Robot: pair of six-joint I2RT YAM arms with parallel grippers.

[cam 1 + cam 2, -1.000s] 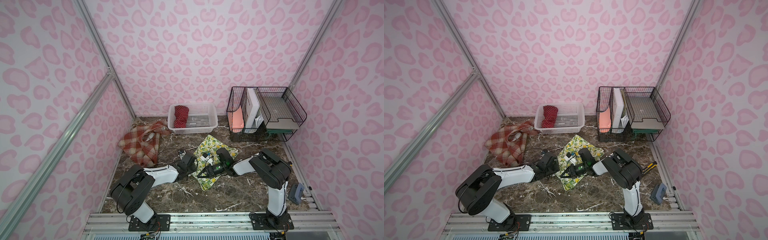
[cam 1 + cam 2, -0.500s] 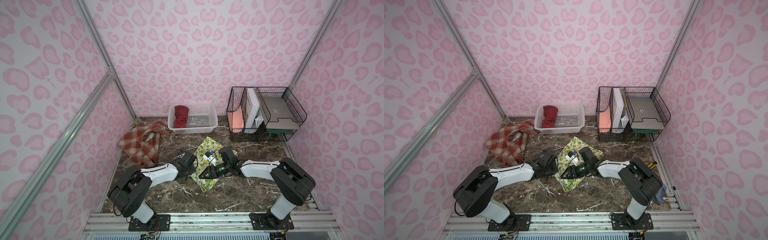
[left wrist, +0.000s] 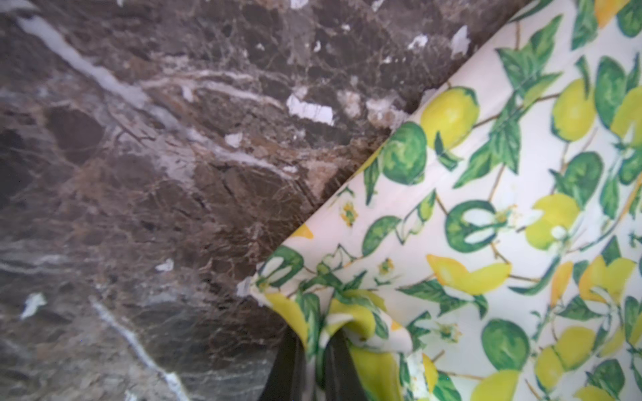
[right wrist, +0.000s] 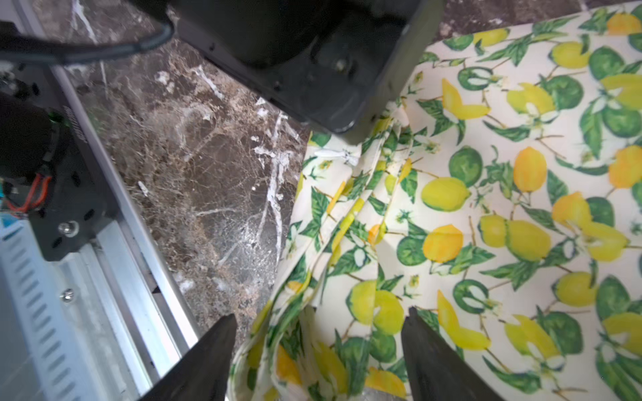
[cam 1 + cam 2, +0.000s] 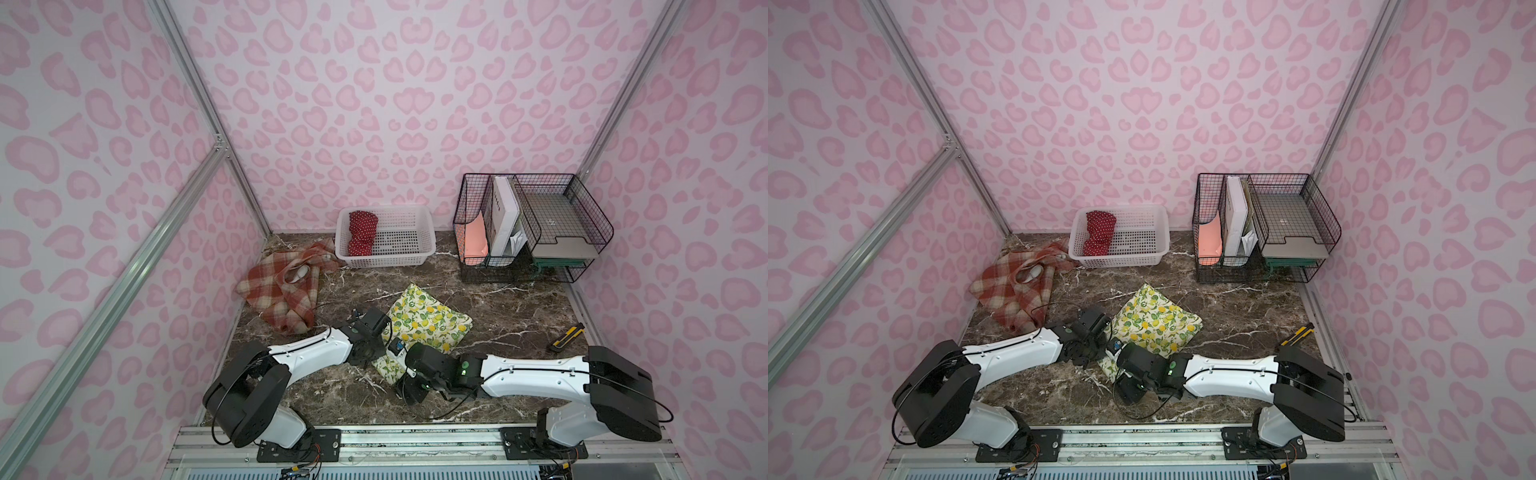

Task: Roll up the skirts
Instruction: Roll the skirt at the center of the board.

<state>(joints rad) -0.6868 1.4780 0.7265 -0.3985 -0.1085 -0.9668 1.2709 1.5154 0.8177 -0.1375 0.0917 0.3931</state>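
Left claw (image 3: 313, 350) tight on lemon skirt (image 3: 486, 243) corner

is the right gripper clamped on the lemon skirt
No, the right wrist view shows the right gripper with its jaws wide apart, the lemon skirt lying loose between them.

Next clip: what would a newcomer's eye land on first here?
The lemon-print skirt lies mid-table on the dark marble table, both arms reaching to its near corner. The left tool is shut on a pinch of its edge, and the right tool stands open over the cloth. Further back, a crumpled plaid skirt lies by the left wall and a bundled red polka-dot skirt sits in the white basket.
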